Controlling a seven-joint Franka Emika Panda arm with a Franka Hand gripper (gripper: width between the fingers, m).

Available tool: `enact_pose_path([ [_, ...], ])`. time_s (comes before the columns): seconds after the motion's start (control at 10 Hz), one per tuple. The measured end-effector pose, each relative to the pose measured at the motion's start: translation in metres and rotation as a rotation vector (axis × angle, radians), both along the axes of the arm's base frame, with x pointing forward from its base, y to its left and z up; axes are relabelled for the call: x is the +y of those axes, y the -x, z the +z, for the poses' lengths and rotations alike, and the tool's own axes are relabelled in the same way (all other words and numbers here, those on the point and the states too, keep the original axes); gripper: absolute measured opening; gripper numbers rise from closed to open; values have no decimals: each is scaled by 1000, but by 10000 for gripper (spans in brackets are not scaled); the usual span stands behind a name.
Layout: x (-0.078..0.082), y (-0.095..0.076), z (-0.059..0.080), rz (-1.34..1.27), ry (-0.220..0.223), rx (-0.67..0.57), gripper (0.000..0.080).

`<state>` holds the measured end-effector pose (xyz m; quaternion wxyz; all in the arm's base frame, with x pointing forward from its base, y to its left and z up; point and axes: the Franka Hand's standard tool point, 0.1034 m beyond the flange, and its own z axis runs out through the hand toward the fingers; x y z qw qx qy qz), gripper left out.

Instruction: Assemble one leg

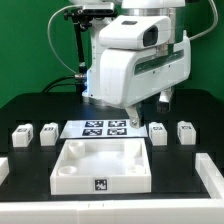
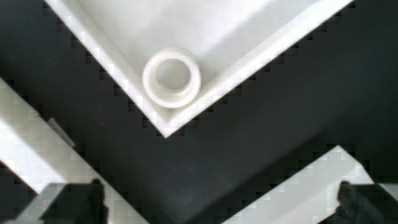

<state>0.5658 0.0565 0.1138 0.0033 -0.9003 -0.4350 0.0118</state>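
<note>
Four small white legs with marker tags stand on the black table in the exterior view: two on the left (image 1: 22, 135) (image 1: 48, 131) and two on the right (image 1: 157, 132) (image 1: 185, 131). The large white tray-like part (image 1: 72, 172) lies in front. My gripper (image 1: 135, 112) hangs above the tray's near right corner, in plain view. In the wrist view the gripper (image 2: 217, 205) is open and empty. Its dark fingers (image 2: 71, 205) stand wide apart above the tray corner (image 2: 231, 40) with its round socket (image 2: 171, 78). No leg shows in the wrist view.
The marker board (image 1: 105, 128) lies between the two pairs of legs, behind the tray. White rail pieces sit at the table's left (image 1: 4, 170) and right (image 1: 210, 175) edges. White strips (image 2: 338, 165) cross the wrist view beside the fingers.
</note>
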Motion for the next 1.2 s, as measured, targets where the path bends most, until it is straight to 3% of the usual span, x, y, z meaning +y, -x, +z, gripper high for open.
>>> enact_pose_path([
  [1.2, -1, 2, -3, 26, -1, 4, 650],
])
